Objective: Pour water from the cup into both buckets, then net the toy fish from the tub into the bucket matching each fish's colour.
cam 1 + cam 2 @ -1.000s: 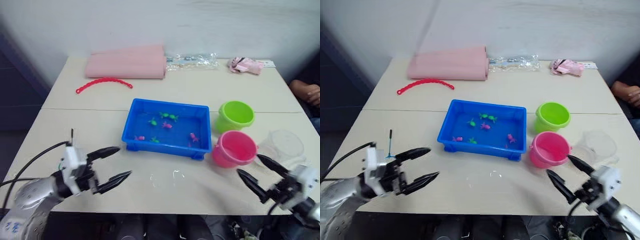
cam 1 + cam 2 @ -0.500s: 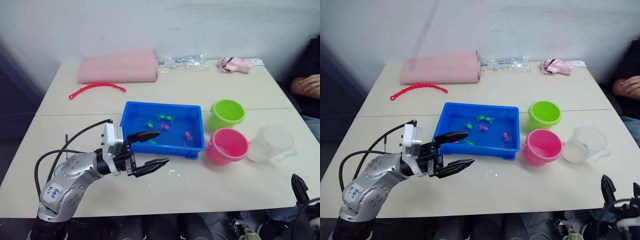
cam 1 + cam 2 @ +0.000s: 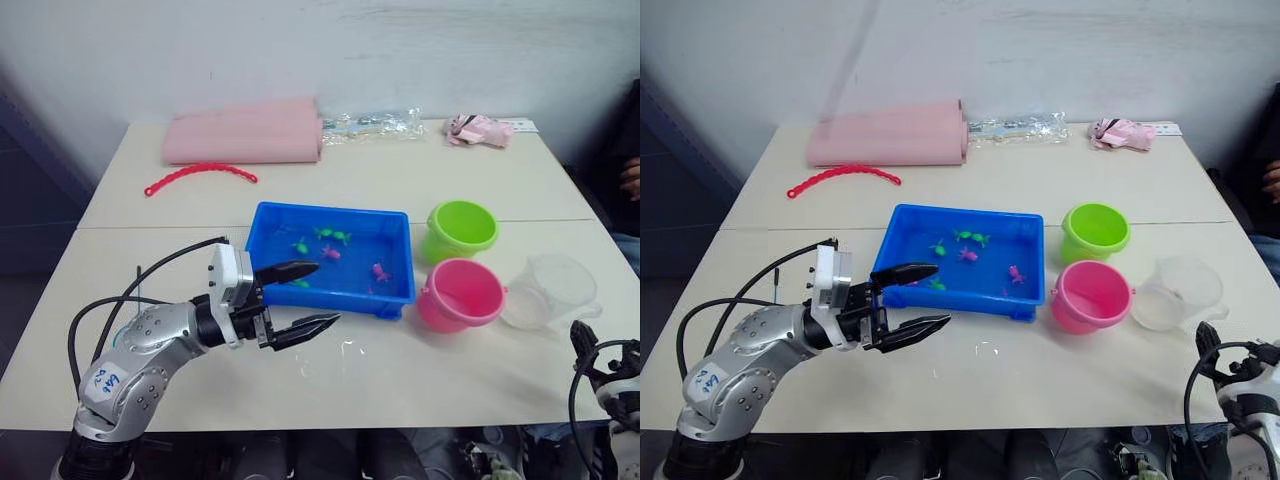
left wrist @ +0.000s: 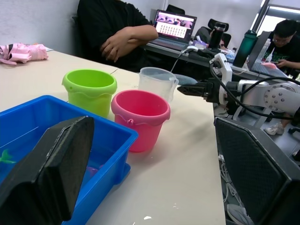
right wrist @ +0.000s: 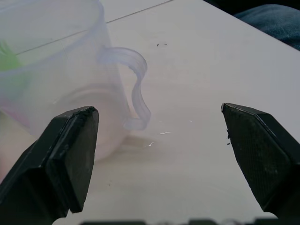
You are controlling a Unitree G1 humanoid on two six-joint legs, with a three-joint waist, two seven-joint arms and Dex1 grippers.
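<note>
both pincers spread and empty: left pincer (image 3: 302,297) beside the tub (image 3: 262,238), right pincer (image 5: 154,154) facing the cup (image 5: 61,70).

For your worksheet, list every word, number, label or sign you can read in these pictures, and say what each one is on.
White sticker with blue handwriting on the robot's silver left forearm: a few characters, too blurred to read.
Laptop screen on the desk behind the table: rows of small pictures, no legible text.
Clear plastic measuring cup: no markings can be made out.
Nothing else carries text.

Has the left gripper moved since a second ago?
Yes. The left gripper has swung in toward the tub; its upper fingertip now overlaps the tub's near-left corner, where earlier it hung just left of it. Fingers open.
</note>
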